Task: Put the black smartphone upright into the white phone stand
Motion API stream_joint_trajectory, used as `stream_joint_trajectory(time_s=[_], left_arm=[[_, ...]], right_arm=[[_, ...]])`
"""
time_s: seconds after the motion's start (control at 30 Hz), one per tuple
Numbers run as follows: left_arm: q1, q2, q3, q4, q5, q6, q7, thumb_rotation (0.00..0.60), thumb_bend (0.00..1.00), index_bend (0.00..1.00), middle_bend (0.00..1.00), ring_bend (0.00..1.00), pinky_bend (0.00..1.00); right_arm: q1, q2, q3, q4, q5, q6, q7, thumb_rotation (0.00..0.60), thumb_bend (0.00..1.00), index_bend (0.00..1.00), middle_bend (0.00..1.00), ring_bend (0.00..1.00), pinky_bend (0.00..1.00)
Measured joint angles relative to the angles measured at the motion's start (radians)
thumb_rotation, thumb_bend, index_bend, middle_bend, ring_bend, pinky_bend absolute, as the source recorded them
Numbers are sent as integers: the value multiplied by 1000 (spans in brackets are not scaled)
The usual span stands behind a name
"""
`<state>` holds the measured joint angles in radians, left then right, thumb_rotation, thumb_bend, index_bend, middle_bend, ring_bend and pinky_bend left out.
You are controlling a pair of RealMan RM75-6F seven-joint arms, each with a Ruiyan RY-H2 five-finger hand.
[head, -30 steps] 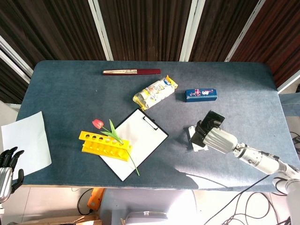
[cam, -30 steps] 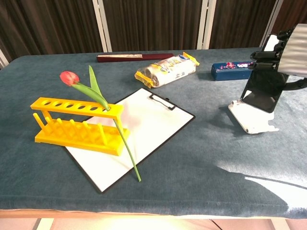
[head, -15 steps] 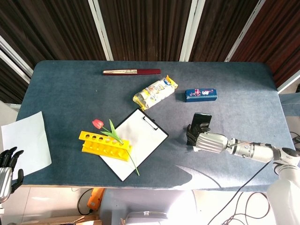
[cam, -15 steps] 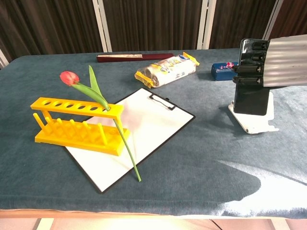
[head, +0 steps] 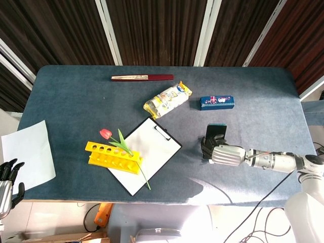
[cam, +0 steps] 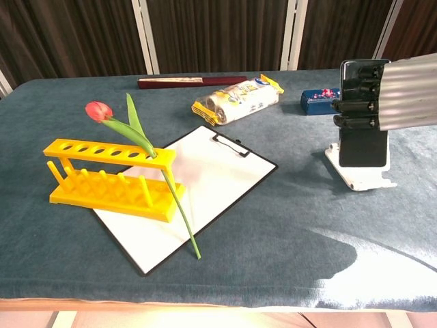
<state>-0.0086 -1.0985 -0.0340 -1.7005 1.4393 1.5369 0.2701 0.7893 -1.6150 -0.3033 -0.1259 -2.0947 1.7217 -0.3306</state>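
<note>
The black smartphone (cam: 362,147) (head: 215,131) stands upright, its lower end down at the white phone stand (cam: 362,176). My right hand (cam: 356,96) (head: 211,150) grips the phone's upper part from the right side. In the head view the stand is almost wholly hidden under the hand and phone. My left hand (head: 7,177) hangs off the table's left edge, at the lower left of the head view, fingers apart and holding nothing.
A white clipboard (head: 145,154) lies mid-table with a yellow tube rack (head: 114,158) and a red tulip (head: 105,133) on its left. A snack packet (head: 167,100), a blue box (head: 216,102) and a dark red case (head: 142,77) lie farther back. White paper (head: 29,152) overhangs the left edge.
My right hand swung the tilted phone to upright at the stand; over the last half second it shifted slightly right. The left hand stayed put.
</note>
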Motion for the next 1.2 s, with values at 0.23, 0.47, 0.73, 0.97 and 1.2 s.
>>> stream_joint_trajectory(time_s=[0.23, 0.47, 0.73, 0.97, 1.2], left_arm=[[0, 0, -1, -2, -5, -2, 4, 600, 533, 190, 105, 101, 270], [-1, 0, -3, -5, -11, -5, 7, 600, 533, 190, 105, 101, 272], [-2, 2, -3, -7, -15, -6, 8, 600, 533, 190, 104, 101, 273], [-1, 1, -4, -9, -19, -6, 11, 600, 533, 190, 104, 101, 274], [-3, 0, -3, -11, -20, -9, 18, 600, 533, 190, 104, 101, 279]], right_arm=[[6, 5, -19, 13, 12, -43, 0, 600, 556, 927, 784, 870, 784], [11, 3, -31, 13, 27, -53, 11, 600, 556, 927, 784, 868, 784], [12, 2, -52, 16, 30, -58, 14, 600, 557, 927, 784, 859, 784], [5, 11, -68, 17, 32, -67, 14, 600, 557, 927, 784, 858, 784], [-4, 10, -68, 17, 46, -83, 22, 600, 556, 901, 784, 843, 784]])
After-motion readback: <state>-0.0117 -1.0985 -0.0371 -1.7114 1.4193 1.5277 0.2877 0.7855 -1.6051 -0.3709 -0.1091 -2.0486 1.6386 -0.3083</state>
